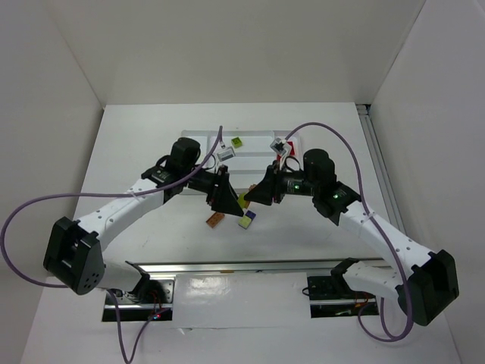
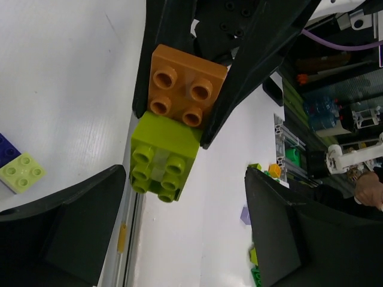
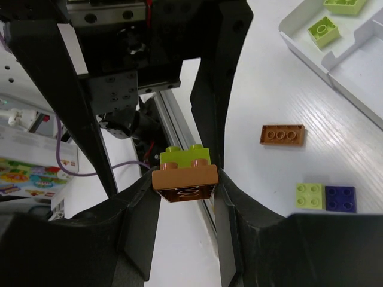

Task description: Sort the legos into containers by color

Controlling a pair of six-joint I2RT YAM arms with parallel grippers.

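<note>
My right gripper point(image 3: 184, 179) is shut on a brown-orange lego point(image 3: 184, 177) with a lime green lego point(image 3: 184, 156) stuck to its far side. In the left wrist view the same pair shows as the brown-orange lego point(image 2: 187, 86) and the lime one point(image 2: 164, 158), which hangs just inside the mouth of my open left gripper point(image 2: 184, 174) without touching either finger. From above, the two grippers point(image 1: 227, 197) point(image 1: 259, 192) meet nose to nose in front of the white tray point(image 1: 198, 135). Lime legos point(image 3: 324, 30) lie in one of its containers.
On the table below the grippers lie a flat brown lego point(image 1: 215, 219) and a lime point(image 3: 309, 195) and purple lego point(image 3: 340, 198) side by side. A metal rail point(image 1: 227, 265) runs along the near edge between the arm bases.
</note>
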